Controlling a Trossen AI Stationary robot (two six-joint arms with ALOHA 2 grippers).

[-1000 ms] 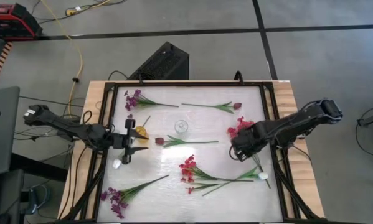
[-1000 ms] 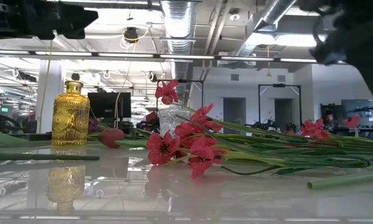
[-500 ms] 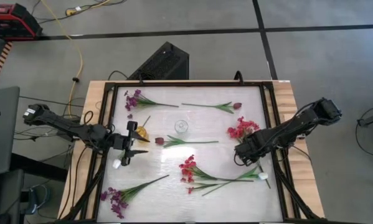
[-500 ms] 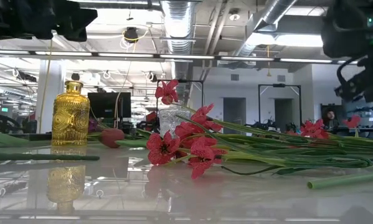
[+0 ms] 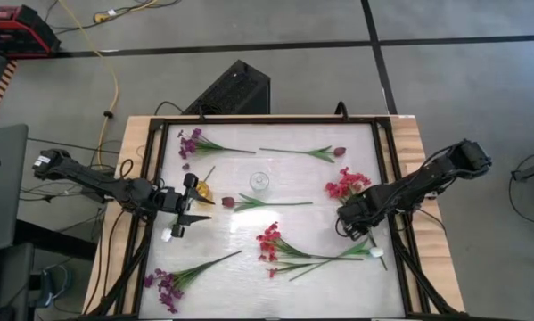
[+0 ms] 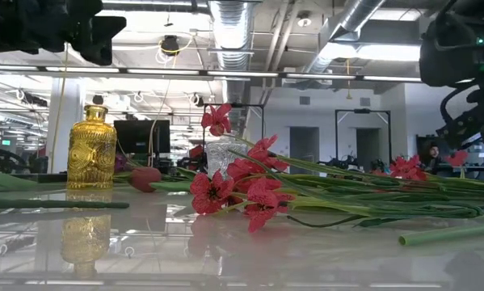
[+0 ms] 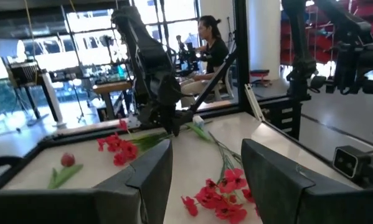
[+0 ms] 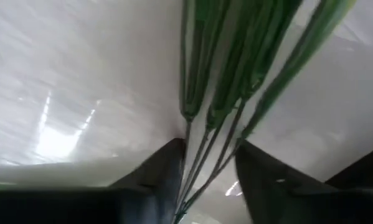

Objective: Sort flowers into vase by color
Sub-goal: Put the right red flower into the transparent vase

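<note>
Amber glass vase (image 5: 201, 189): stood at the left side of the table (image 5: 293, 174), just right of the left gripper; seen upright and bright yellow in the low view (image 6: 91, 158).
Clear vase (image 5: 260, 182): placed near the table's middle, right of the amber one.
Left gripper (image 5: 181, 212): held above the left part of the table beside the amber glass vase; its fingers (image 7: 152, 177) are spread apart and nothing is seen between them.
Right gripper (image 5: 350, 225): lowered at the right side of the table over green stems (image 8: 217, 93); its fingers (image 8: 167, 168) are set either side of the thin stems, with the stems passing through the gap; whether they are pinched cannot be told.
Red-pink sprig by the right gripper (image 5: 345, 184): laid at the right side, its blossoms just far of the gripper.
Red-pink bunch (image 5: 270, 242): laid near the middle of the near half, stems trailing right.
Purple sprigs: one at the far left corner (image 5: 192, 142), one at the near left corner (image 5: 164, 284).
Maroon buds: one at the far right of centre (image 5: 339, 152), one beside the clear vase (image 5: 228, 202).
White bud (image 5: 376, 252): found near the right edge, near of the right gripper.
</note>
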